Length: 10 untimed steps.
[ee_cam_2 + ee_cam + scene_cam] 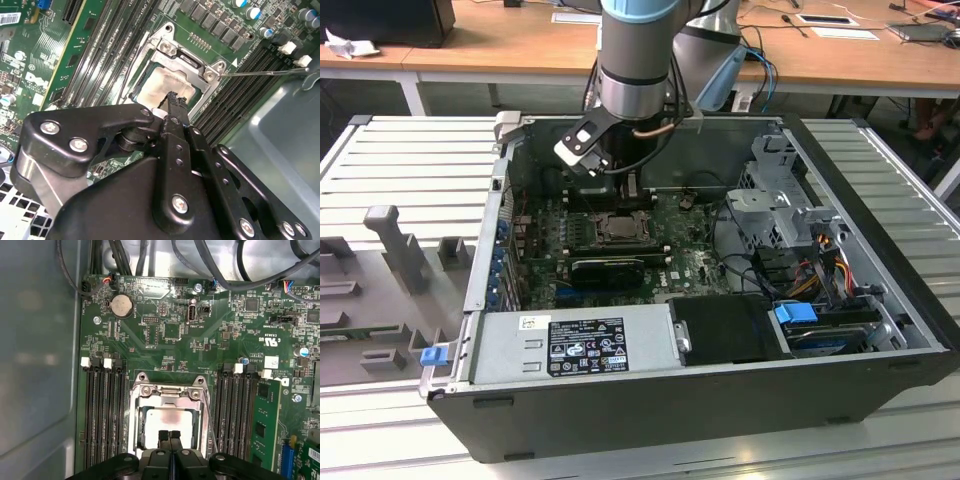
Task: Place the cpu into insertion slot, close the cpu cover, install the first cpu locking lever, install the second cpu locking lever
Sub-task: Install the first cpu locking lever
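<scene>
Above the cpu [167,419], fingers [163,439] closed.

We see a pale ribbed metal worktable [410,160] spanning the exterior view from left edge to right edge. A black computer case [670,410] lies on its side on it, open side up, filling the centre and right of the frame. At the left edge a grey moulded fixture [390,250] with upright pegs rests on the same surface, just beside the case. Along the top of the frame stands a wooden desk [490,45] bearing a dark box [390,20] and loose papers [845,32].
</scene>
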Tool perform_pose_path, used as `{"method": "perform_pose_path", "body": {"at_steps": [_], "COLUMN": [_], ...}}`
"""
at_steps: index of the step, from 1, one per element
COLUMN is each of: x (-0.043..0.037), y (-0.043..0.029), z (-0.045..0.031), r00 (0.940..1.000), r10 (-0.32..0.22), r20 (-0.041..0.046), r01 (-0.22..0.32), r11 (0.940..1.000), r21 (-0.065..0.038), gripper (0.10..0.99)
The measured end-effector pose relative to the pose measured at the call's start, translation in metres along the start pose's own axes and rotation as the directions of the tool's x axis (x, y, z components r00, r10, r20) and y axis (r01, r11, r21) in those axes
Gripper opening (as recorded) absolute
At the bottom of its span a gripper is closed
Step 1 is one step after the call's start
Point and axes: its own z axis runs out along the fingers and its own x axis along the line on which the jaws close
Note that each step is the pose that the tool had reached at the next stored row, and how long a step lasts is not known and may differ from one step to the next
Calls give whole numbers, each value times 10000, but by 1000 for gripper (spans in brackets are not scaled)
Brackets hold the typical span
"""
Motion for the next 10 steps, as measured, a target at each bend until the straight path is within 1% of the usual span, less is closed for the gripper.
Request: {"method": "perform_pose_path", "body": {"at_steps": [4, 7, 10], "x": [2, 5, 6], "y": [-1, -2, -3], "z": [-63, -135, -186], "r00": [10000, 10000, 10000], "r10": [-1, 0, 0], "r20": [14, 16, 16], "r01": [1, 0, 0], "r11": [10000, 10000, 10000], "r21": [0, 1, 0], "gripper": [106, 106, 106]}}
